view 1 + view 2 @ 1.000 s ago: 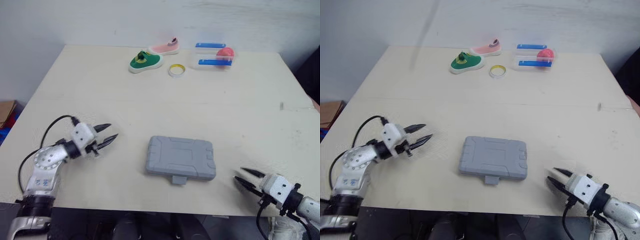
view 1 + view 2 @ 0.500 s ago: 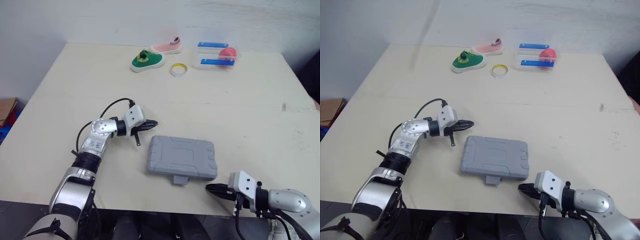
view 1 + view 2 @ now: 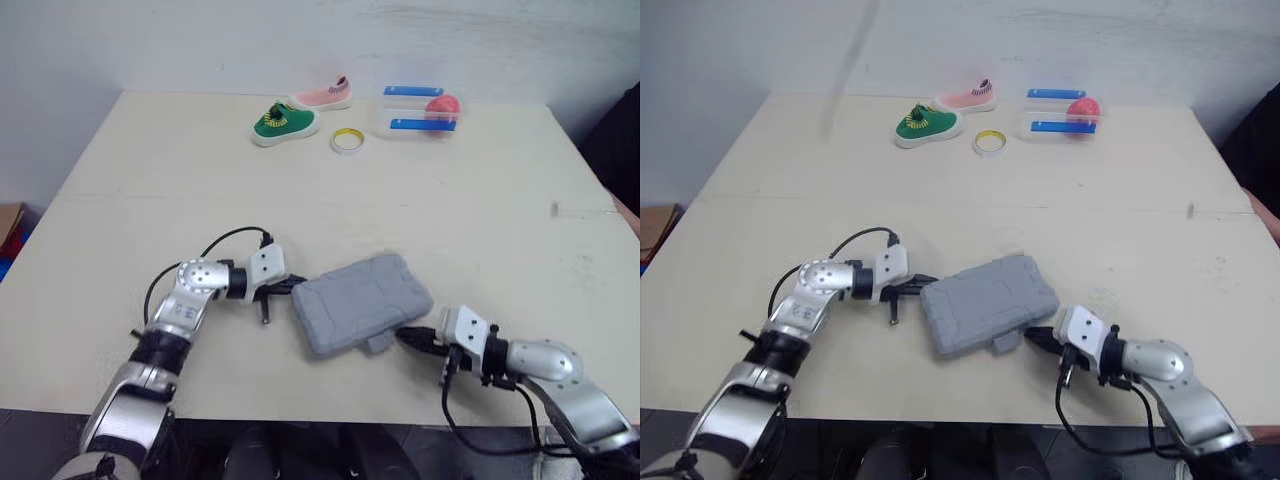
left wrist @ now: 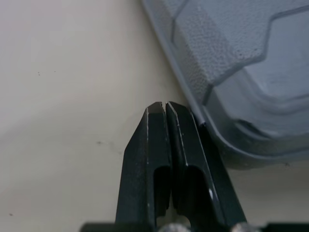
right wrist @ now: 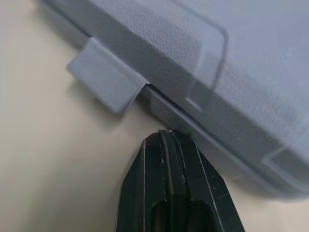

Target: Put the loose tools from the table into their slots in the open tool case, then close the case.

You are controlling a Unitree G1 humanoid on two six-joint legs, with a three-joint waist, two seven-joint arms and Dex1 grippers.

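The grey tool case (image 3: 362, 300) lies shut on the table (image 3: 480, 220), turned askew with its latch tab (image 5: 104, 77) at the near edge. My left gripper (image 3: 290, 287) is shut, its tips (image 4: 165, 104) resting on the table against the case's left edge (image 4: 231, 145). My right gripper (image 3: 408, 338) is shut too, its tips (image 5: 164, 134) touching the case's near rim just right of the latch tab. Neither gripper holds anything. No loose tools lie around the case.
At the far side of the table sit a green shoe (image 3: 283, 123), a pink shoe (image 3: 325, 95), a roll of tape (image 3: 347, 140) and a clear box with blue lids and a pink ball (image 3: 418, 112). The table's front edge runs just below both arms.
Both grippers have shut and closed in on the case from left and right. The case has turned, its right end swinging away from me.
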